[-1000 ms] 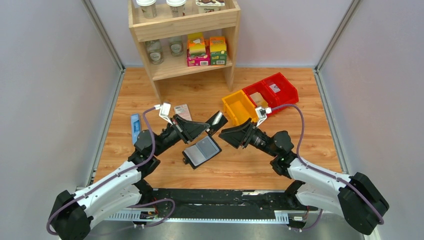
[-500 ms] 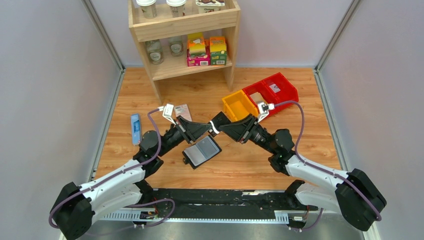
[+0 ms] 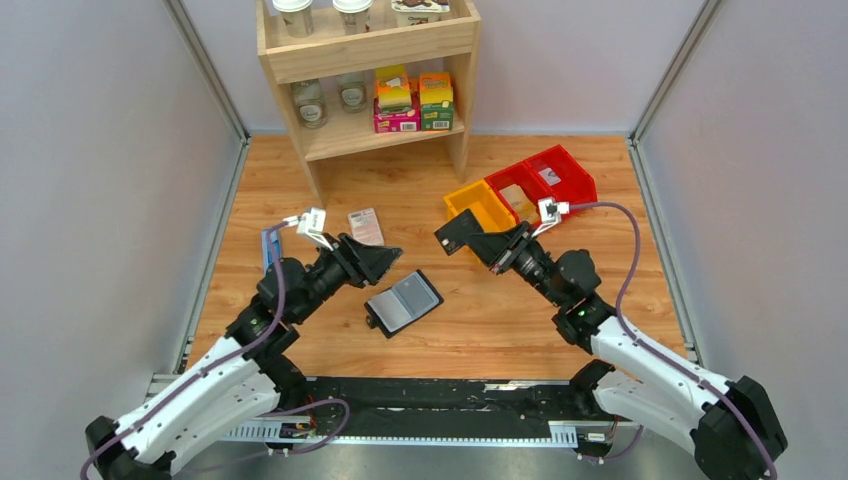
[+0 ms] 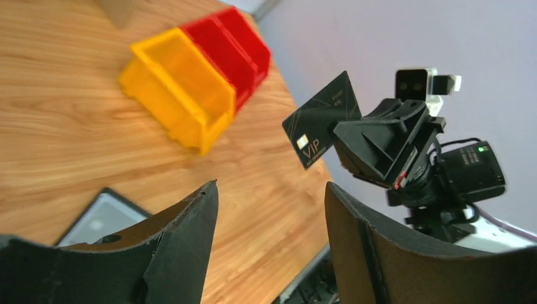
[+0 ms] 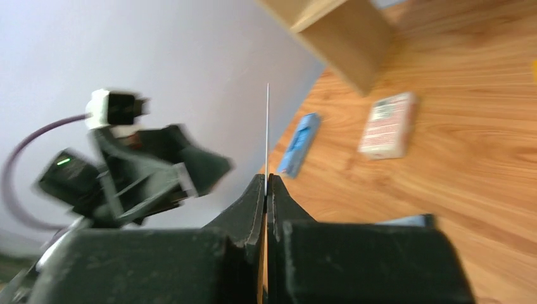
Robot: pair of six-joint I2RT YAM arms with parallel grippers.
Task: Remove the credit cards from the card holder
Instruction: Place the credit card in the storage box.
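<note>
Above table — right gripper [image 3: 486, 242] pinches card [image 3: 455, 232], pointing leftward.

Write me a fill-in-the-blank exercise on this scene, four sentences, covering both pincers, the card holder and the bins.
1. The right pincer is ____ on the credit card.
2. The left pincer stands ____, holding nothing.
3. The card holder lies touched by ____ pincer.
4. The bin beside the red bins is ____.

Missing words: shut; open; neither; yellow.
</note>
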